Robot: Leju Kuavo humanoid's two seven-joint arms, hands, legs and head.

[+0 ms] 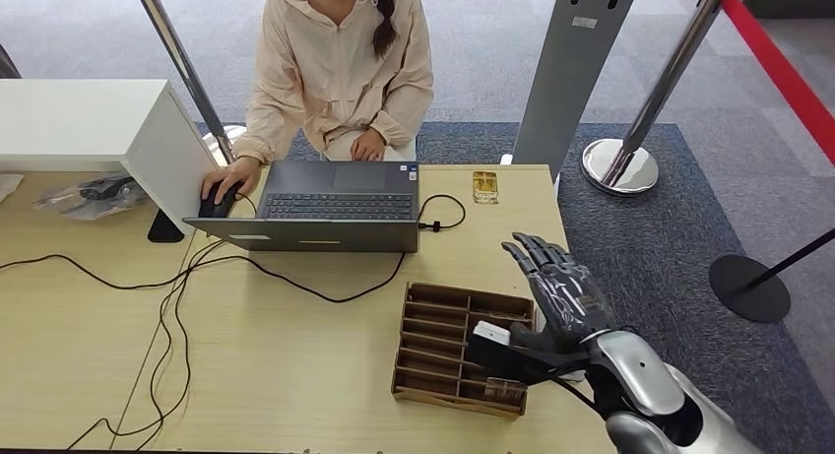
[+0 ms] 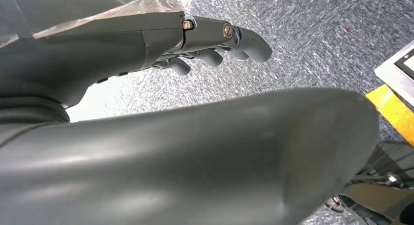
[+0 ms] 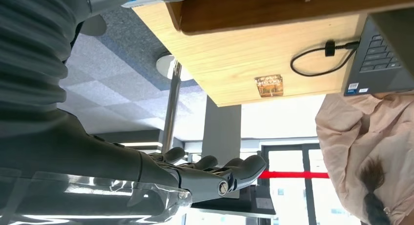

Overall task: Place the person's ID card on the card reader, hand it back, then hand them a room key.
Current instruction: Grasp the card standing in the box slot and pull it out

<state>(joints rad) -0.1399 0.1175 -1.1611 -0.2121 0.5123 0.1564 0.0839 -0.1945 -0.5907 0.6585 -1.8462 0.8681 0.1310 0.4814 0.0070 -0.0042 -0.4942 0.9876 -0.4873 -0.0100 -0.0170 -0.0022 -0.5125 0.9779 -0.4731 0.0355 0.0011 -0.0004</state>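
Observation:
My right hand hovers over the right end of a wooden slotted organizer near the table's front right corner. Its fingers are straight and spread, and its thumb points left across the slots. The white-topped wrist camera mount shows right beside the thumb; I cannot tell whether they touch. In the right wrist view the right hand has its fingers stretched out with nothing between them. A small amber card lies flat at the table's far edge, also visible as the amber card. My left hand hangs over grey carpet, holding nothing.
A person sits across the table with one hand on a mouse beside an open laptop. Black cables trail over the left half of the table. A white box stands at far left. A stanchion base stands beyond the table's right end.

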